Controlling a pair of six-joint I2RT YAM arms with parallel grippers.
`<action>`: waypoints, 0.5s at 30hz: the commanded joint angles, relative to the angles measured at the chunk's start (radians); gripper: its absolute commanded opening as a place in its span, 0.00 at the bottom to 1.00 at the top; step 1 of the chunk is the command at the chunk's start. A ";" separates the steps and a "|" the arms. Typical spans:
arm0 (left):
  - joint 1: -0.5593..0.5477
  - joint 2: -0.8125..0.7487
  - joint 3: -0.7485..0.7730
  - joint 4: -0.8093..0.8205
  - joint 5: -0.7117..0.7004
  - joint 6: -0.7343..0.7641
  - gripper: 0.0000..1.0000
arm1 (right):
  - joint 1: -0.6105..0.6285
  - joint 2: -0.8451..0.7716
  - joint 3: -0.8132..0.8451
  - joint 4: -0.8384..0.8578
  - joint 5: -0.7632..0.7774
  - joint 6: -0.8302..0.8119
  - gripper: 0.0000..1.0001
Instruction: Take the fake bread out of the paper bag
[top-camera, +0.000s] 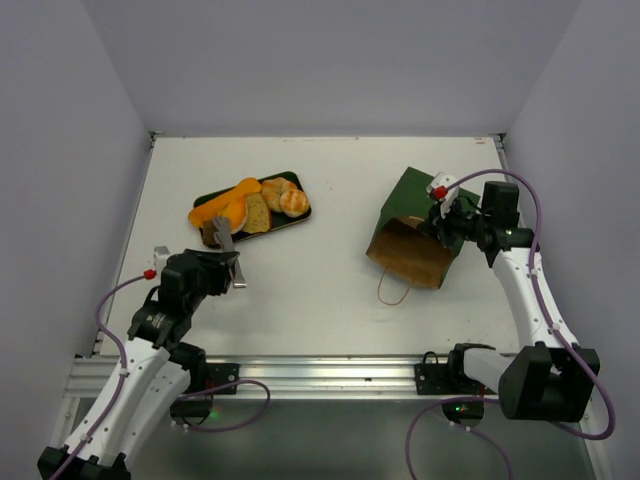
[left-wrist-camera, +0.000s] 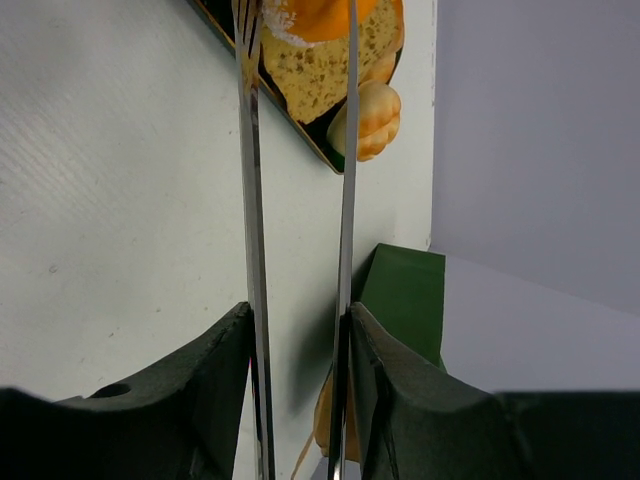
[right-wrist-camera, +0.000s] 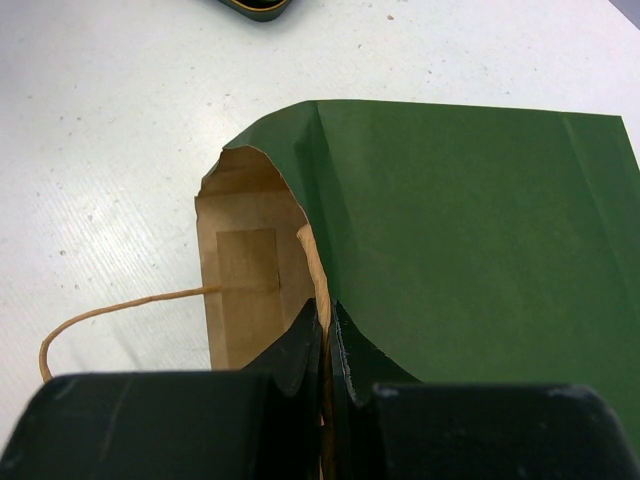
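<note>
table: white table (top-camera: 330, 300), flat and matte.
bag: tall dark green paper bag (top-camera: 412, 198), brown kraft inside, lies on its side at 3 o'clock, mouth facing 7 o'clock.
tray: dark green flat tray (top-camera: 288, 176) at 10 o'clock, well apart from the bag.
bread: fake bread (top-camera: 250, 207) lies on the tray: long orange loaf, tan slice, golden round rolls, dark brown chunk at the 7 o'clock end.
left claw: left gripper (top-camera: 228, 262) at 8 o'clock, partly closed, fingers pressing thin metal tongs (left-wrist-camera: 250, 200) whose tips reach the tray; whether the tongs grip anything i cannot tell.
right claw: right gripper (right-wrist-camera: 327, 315) pinched fully closed on one of the bag's twine handles.
handle: other twine handle (top-camera: 390, 295) loops onto the table at the mouth.
</note>
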 joint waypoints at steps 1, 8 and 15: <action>0.007 -0.017 0.000 0.019 0.013 -0.021 0.45 | -0.003 -0.020 -0.004 0.022 -0.030 0.003 0.00; 0.005 -0.030 0.002 0.006 0.008 -0.027 0.46 | -0.003 -0.022 -0.004 0.022 -0.030 0.003 0.00; 0.005 -0.044 0.013 -0.013 0.002 -0.027 0.47 | -0.003 -0.023 -0.002 0.024 -0.030 0.003 0.00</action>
